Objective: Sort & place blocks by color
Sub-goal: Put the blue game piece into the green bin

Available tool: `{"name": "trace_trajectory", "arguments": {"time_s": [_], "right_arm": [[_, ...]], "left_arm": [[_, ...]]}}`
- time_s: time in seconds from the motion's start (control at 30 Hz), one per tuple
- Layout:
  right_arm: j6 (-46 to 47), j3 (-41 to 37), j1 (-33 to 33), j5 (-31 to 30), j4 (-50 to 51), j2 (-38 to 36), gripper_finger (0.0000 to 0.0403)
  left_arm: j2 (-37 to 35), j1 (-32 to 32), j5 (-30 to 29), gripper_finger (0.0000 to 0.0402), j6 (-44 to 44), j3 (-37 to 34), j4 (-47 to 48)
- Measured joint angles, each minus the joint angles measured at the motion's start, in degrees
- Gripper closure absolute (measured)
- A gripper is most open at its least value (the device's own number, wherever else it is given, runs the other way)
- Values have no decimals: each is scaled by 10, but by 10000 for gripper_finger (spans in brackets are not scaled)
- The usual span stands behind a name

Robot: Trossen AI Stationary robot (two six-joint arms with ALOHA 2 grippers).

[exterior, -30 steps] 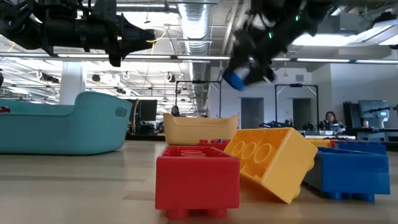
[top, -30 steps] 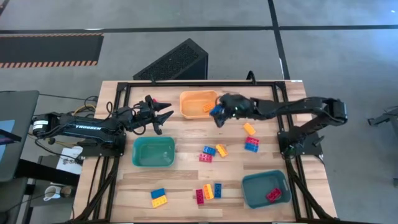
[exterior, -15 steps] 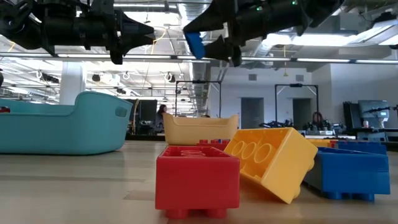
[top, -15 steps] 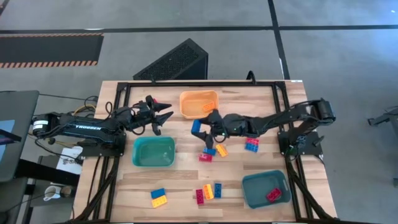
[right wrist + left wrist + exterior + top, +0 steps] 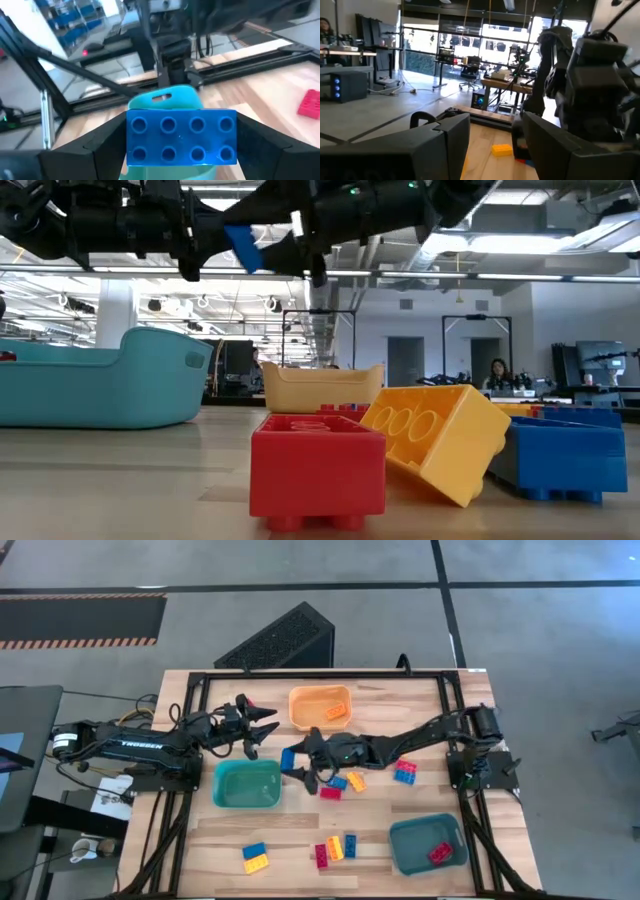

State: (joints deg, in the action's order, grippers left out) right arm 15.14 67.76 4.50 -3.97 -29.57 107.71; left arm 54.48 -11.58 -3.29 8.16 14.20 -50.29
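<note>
My right gripper (image 5: 292, 762) reaches across from the table's right and is shut on a blue block (image 5: 181, 137). It hangs in the air beside the right rim of the left teal bin (image 5: 247, 784). My left gripper (image 5: 262, 725) waits open beyond that bin's far edge, touching nothing. The orange bin (image 5: 320, 705) holds a yellow-orange block (image 5: 335, 712). The right teal bin (image 5: 428, 843) holds a red block (image 5: 440, 852). Other red, yellow and blue blocks lie on the table at mid-table (image 5: 345, 783) and near the front (image 5: 335, 848). My right gripper pinches the blue block between its two fingers, one finger on each short end (image 5: 131, 140). The studded face points back at the wrist camera. The fingers come roughly level from the table's right. The block (image 5: 243, 248) is lifted clear, high above the table and slightly tilted.
A red-and-blue pair (image 5: 405, 771) lies right of mid-table, and a blue and a yellow block (image 5: 255, 857) lie near the front left. In the low view a red (image 5: 318, 470), a yellow (image 5: 440, 440) and a blue block (image 5: 570, 455) stand close to the camera.
My right gripper has carried the blue block from beside the orange bin toward the table's left and slightly toward the near edge, ending next to the left teal bin. It has stayed shut on the block throughout.
</note>
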Motion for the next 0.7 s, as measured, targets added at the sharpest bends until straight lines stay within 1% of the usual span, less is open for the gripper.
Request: {"name": "trace_trajectory", "arguments": {"time_s": [0.1,0.23,0.3,0.37,0.43,0.5,0.7], "right_arm": [[-16,47,7,13,18,34,84],[-20,99,12,14,42,76,83],[-21,115,12,15,70,90,83],[-21,139,12,15,70,114,83],[-18,151,11,15,94,124,82],[-17,171,11,15,88,143,79],[-17,182,15,10,88,145,68]], "left_arm": [[0,0,0,233,0,0,-3],[0,0,0,233,-1,0,-3],[0,0,0,233,-1,0,-5],[0,0,0,233,-1,0,-4],[0,0,0,233,-1,0,-6],[0,0,0,233,-1,0,-6],[0,0,0,233,-1,0,-6]]}}
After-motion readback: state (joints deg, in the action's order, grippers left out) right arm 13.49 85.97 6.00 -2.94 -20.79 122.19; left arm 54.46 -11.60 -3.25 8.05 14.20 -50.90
